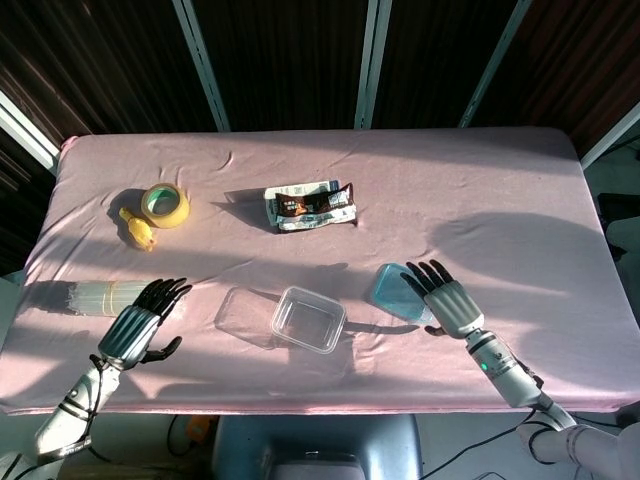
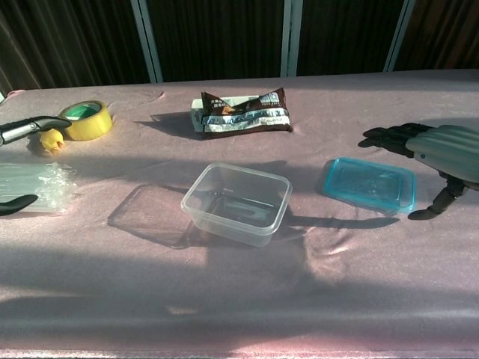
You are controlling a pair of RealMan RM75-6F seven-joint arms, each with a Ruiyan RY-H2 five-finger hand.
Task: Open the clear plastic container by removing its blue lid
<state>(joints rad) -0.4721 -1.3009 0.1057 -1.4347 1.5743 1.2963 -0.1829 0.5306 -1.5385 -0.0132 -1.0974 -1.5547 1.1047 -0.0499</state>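
Fingers spread, the right hand (image 1: 448,303) lies palm-down just beside the blue lid (image 2: 369,184), holding nothing; the left hand (image 1: 138,331) hovers open, empty, near the bench (image 1: 480,190) edge.

Pink tablecloth (image 1: 480,190); clear container (image 2: 236,203); translucent blue lid (image 2: 369,184); yellow tape (image 1: 165,205) with green core; yellow toy (image 1: 137,231); brown-and-white printed wrapper (image 2: 241,113); clear straw bundle (image 1: 105,297); grey hands (image 1: 448,301) with black fingers (image 2: 385,137)
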